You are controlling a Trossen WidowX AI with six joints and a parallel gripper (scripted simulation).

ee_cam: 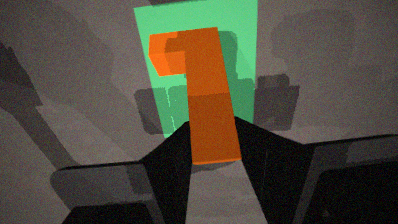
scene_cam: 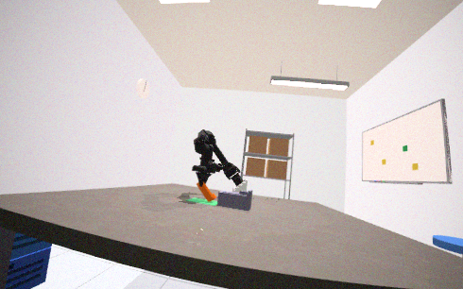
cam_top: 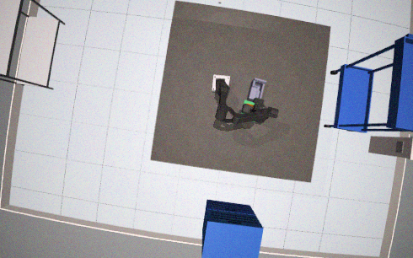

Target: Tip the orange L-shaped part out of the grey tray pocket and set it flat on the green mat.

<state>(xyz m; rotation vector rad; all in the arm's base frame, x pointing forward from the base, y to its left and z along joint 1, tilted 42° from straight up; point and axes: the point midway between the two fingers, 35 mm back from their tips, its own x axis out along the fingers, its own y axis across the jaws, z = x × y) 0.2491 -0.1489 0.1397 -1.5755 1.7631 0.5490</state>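
Observation:
The orange part (scene_cam: 206,192) (ee_cam: 207,75) is out of the tray and steeply tilted, with its L-shaped end low and its straight end up. My gripper (ee_cam: 211,124) (scene_cam: 202,183) is shut on the straight end. The L-shaped end is over the green mat (ee_cam: 240,20) (scene_cam: 195,201) (cam_top: 248,102), at or just above its surface; I cannot tell if it touches. The grey tray (cam_top: 260,80) (scene_cam: 234,200) stands right beside the mat, and its pocket looks empty in the top view.
The arm's white base plate (cam_top: 215,88) is to the left of the tray in the top view. All stand on the brown table top (cam_top: 196,51). The arm's links cover part of the mat in the top view. Shelves and blue furniture are beyond the table.

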